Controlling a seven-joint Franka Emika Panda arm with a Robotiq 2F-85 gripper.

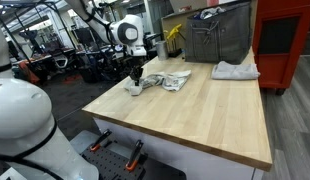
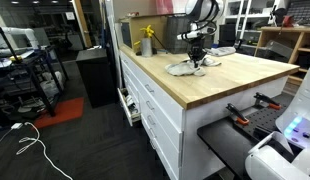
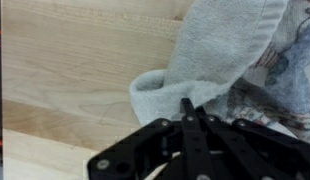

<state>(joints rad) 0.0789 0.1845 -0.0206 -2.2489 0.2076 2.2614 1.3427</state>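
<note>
Your arm comes down from above over the butcher-block table, wrist pointing nearly straight down, gripper low on the wood. In the wrist view the gripper has its fingers pressed together, pinching a rolled fold of the grey towel. The towel lies crumpled on the table, with that fold bulging just ahead of the fingertips. A patterned cloth touches the towel on one side; whether it lies under it you can't tell.

In an exterior view the grey towel sits close to a long edge of the table, with the gripper at the end of the towel nearest that edge. In both exterior views the gripper is over the tabletop, not past the rim.

There is a wide stretch of bare wood beside the towel, running to the far corners. A white cloth lies well apart near the opposite edge. Something yellow and a grey bag stand along one end of the table, near but apart from the towel. A red cabinet stands beyond the table
</note>
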